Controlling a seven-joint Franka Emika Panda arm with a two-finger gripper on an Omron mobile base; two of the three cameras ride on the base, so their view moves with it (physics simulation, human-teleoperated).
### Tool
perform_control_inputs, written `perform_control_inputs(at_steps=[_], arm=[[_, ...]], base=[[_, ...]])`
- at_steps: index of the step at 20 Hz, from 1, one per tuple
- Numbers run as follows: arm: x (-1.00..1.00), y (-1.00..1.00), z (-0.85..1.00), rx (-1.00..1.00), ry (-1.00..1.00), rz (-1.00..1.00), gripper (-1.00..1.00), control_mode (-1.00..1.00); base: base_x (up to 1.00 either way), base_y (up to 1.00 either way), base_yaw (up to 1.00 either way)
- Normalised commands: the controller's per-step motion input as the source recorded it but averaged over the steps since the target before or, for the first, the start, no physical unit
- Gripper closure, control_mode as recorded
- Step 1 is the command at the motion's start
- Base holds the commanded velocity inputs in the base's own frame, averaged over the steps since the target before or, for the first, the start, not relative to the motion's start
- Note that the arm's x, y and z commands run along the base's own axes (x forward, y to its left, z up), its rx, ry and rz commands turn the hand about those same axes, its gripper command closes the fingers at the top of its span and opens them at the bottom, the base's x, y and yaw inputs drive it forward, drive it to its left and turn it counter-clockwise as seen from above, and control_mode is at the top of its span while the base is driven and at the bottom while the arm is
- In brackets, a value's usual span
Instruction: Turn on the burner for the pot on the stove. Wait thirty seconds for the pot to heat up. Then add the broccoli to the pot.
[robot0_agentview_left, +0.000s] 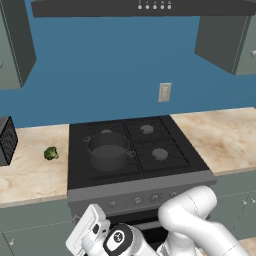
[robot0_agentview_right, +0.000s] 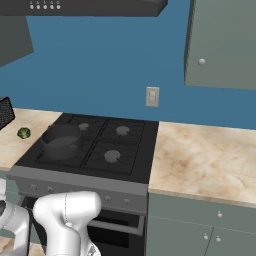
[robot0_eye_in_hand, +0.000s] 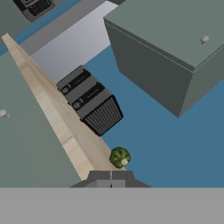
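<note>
Black grates covered the stove (robot0_agentview_left: 150, 150), and the dark grey pot (robot0_agentview_left: 108, 150) stood on its front left burner, upright, with a loop handle showing at each side. What lay inside the pot I could not make out from either base camera; its interior read as flat grey. The broccoli (robot0_agentview_left: 51, 153) sat on the beige counter (robot0_agentview_left: 30, 170) to the left of the stove, apart from the pot and near a dark slatted appliance (robot0_agentview_left: 7, 140) that the picture edge cut off. From my hand camera the broccoli (robot0_eye_in_hand: 119, 157) appeared rolled sideways, resting at the counter's edge just above my fingertips (robot0_eye_in_hand: 112, 179), with the slatted appliance (robot0_eye_in_hand: 92, 103) further along. My fingers (robot0_eye_in_hand: 100, 179) were pressed together with nothing between them. My hand hung low in front of the stove's grey knob panel (robot0_agentview_left: 140, 197), plainly visible beside my own white arm at the bottom of the left base view. The knobs were too small to tell how any one was turned.
</note>
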Motion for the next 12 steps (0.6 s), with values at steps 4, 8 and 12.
perform_control_inputs(at_steps=[4, 8, 12], arm=[[0.0, 0.0, 0.0, 0.0, 0.0, 0.0, 1.0, -1.0], [0.0, 0.0, 0.0, 0.0, 0.0, 0.0, 1.0, -1.0], [0.0, 0.0, 0.0, 0.0, 0.0, 0.0, 1.0, -1.0]], base=[[0.0, 0.0, 0.0], [0.0, 0.0, 0.0], [0.0, 0.0, 0.0]])
